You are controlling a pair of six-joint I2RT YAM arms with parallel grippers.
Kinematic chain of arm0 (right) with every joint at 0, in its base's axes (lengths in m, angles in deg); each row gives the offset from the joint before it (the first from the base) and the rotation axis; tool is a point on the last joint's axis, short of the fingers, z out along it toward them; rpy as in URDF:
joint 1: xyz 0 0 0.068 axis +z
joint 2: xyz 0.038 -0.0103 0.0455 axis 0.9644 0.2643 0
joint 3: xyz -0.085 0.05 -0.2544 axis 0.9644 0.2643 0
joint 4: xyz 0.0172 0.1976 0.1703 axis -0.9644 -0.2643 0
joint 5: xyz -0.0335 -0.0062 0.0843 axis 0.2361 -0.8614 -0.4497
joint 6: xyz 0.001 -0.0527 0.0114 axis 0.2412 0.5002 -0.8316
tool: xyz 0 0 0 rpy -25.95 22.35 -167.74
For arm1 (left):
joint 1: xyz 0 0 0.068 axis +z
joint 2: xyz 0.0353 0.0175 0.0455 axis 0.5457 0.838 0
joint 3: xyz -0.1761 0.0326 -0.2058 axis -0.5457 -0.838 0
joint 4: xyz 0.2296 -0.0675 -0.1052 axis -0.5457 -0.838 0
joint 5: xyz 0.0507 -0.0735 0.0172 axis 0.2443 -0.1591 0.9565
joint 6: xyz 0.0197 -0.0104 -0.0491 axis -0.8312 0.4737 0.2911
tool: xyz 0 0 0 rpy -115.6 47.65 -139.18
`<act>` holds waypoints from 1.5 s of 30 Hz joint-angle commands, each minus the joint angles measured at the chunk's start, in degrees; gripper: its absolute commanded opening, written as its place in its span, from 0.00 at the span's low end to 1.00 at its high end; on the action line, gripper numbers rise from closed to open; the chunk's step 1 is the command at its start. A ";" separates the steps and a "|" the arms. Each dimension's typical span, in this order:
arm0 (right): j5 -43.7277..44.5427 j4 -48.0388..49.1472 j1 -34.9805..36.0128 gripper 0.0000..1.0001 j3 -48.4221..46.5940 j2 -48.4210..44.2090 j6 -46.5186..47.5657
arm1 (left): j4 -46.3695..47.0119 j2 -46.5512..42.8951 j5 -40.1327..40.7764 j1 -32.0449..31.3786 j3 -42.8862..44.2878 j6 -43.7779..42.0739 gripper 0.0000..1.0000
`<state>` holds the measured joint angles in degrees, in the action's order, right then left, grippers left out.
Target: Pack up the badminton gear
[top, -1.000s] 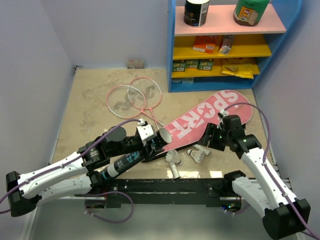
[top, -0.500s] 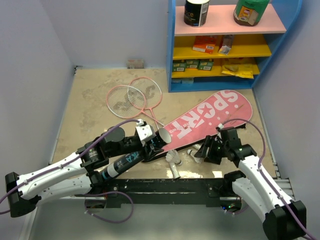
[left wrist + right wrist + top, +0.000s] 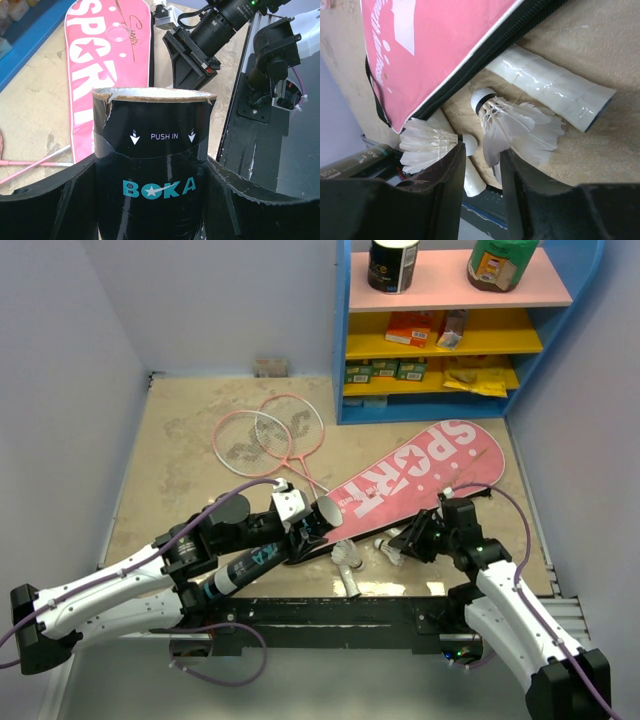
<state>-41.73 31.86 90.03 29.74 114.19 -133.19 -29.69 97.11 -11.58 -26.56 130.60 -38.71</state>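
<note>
My left gripper [image 3: 303,528] [image 3: 150,172] is shut on the long black shuttle tube [image 3: 262,556] [image 3: 152,125]. The tube's open mouth points toward the pink "SPORT" bag [image 3: 420,475] [image 3: 107,65]. My right gripper [image 3: 403,541] [image 3: 482,156] is down at the floor by the bag's near edge, its jaws narrow but apart. One white shuttlecock [image 3: 520,122] [image 3: 393,553] lies with its feathers against the right-hand finger. Another shuttlecock [image 3: 427,145] [image 3: 345,558] lies well clear, beyond the left finger's tip. Two pink rackets [image 3: 265,435] lie farther back.
A blue shelf unit [image 3: 345,360] with jars and boxes stands at the back right. A white taped handle [image 3: 550,85] sticks out from under the bag [image 3: 435,45]. The black base rail [image 3: 340,615] runs along the near edge. Walls close in on both sides.
My right gripper has dropped from beside the bag down and left to the shuttlecocks, and its jaws have narrowed. The left arm and tube have not moved.
</note>
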 commanded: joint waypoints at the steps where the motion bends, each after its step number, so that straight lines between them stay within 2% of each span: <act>1: 1.35 4.82 -0.15 0.32 0.67 -0.26 -2.78 | -2.23 0.34 -0.54 -0.04 -0.80 3.14 0.07; 3: 1.26 6.05 -0.06 0.26 0.85 -0.09 -2.61 | -2.14 0.60 -0.63 -0.04 -0.80 3.14 0.07; 4: 1.35 6.23 -0.06 0.14 0.77 -0.26 -2.43 | -2.23 0.78 -0.63 0.05 -0.80 3.05 0.07; 6: 1.53 6.23 -0.15 0.00 -0.02 -0.35 -1.29 | -2.23 1.13 -0.54 -0.04 -0.80 3.14 0.07; 13: -0.05 -3.51 -0.06 0.00 -10.12 -0.70 9.59 | -2.23 2.80 0.69 -0.04 -0.63 2.44 0.07; 20: -6.29 -18.63 -0.06 0.00 -29.86 1.05 26.80 | -7.40 9.91 2.53 -0.04 4.11 -1.34 0.05; 23: -4.19 -23.72 1.34 0.00 -38.57 2.20 30.87 | -9.69 12.20 4.29 -0.04 5.52 -5.29 0.05; 25: -4.53 -23.31 2.13 0.00 -42.28 2.38 31.58 | -9.61 12.73 4.47 -0.04 5.61 -7.66 0.05; 30: -14.19 -20.49 4.24 0.00 -42.92 3.43 32.81 | -8.73 12.82 1.75 -0.04 5.87 -10.30 0.05; 39: -24.21 -14.43 6.00 0.00 -39.84 4.04 31.23 | -5.48 11.59 -4.66 -0.04 5.52 -10.22 0.05; 45: -25.28 -11.70 6.18 0.00 -38.53 5.62 30.18 | -3.29 10.28 -7.92 -0.04 4.03 -9.52 0.05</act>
<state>-63.11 15.57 95.78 -9.38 119.13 -102.28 -38.02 109.48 -15.82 -26.58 134.12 -47.72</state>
